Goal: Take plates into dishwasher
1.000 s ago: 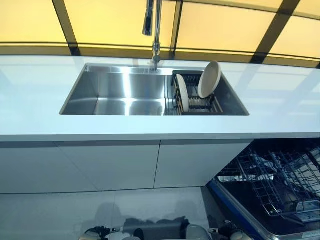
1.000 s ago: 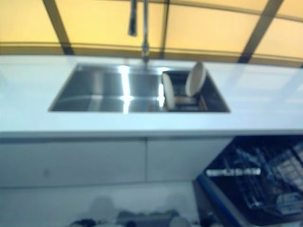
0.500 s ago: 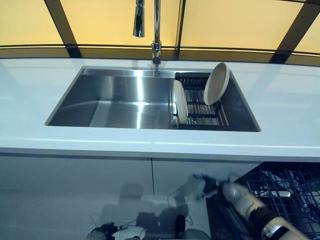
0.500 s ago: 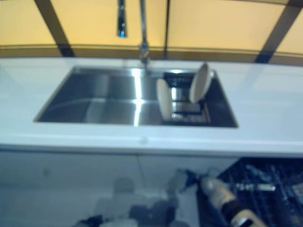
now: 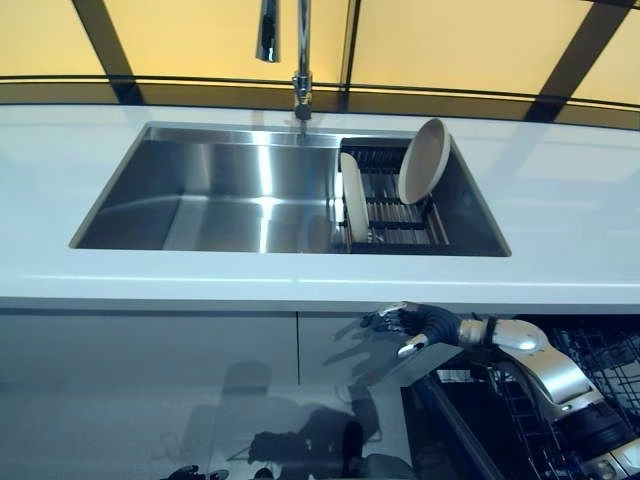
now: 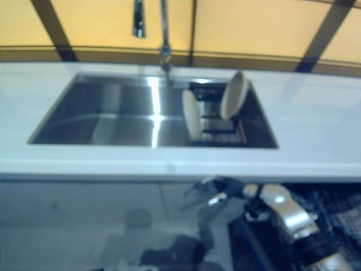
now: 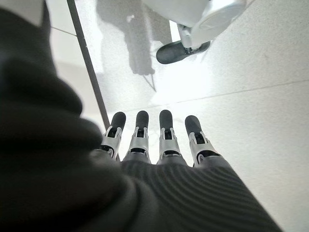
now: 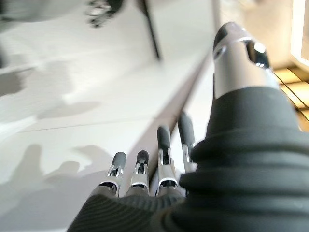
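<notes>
Two cream plates stand on edge in a dark drying rack [image 5: 395, 205] at the right end of the steel sink [image 5: 200, 195]: one plate [image 5: 352, 196] upright at the rack's left, the other plate [image 5: 423, 161] leaning at its back right. My right hand [image 5: 408, 322] is raised in front of the cabinet, just under the counter edge, fingers straight and holding nothing. The left hand [image 7: 159, 140] hangs low over the floor, fingers straight and empty. The open dishwasher's wire basket [image 5: 610, 365] shows at the lower right.
A white counter [image 5: 560, 215] runs around the sink, with a tall tap [image 5: 298, 60] behind it and yellow panels along the back wall. White cabinet fronts [image 5: 150, 345] stand below, next to the dishwasher's lowered door [image 5: 455, 420].
My right arm has risen from the lower right, and its hand now sits higher and further left under the counter edge. The camera has shifted a little; the plates have not moved.
</notes>
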